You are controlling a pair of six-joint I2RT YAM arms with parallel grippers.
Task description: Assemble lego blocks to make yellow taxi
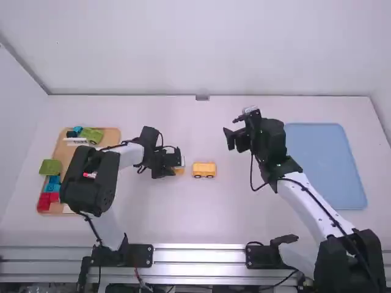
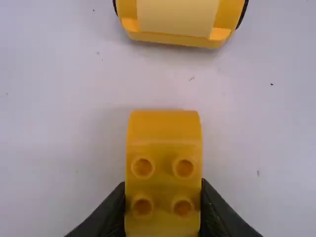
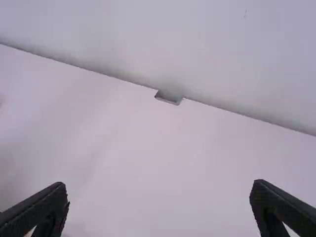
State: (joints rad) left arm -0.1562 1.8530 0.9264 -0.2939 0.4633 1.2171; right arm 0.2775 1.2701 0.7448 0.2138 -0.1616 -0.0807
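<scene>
Left gripper (image 1: 173, 163) clamps a studded yellow block (image 2: 163, 131) just left of the yellow wheeled block (image 1: 204, 167), which sits on the white table (image 1: 201, 227). Right gripper (image 1: 231, 130) hangs with its fingers wide apart, farther right and toward the far side.

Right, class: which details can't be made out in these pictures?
High view: part of the tan tray, behind the left arm.
Left wrist view: one end of the studded yellow block, cut off by the bottom edge; much of the wheeled yellow block, by the top edge.
</scene>
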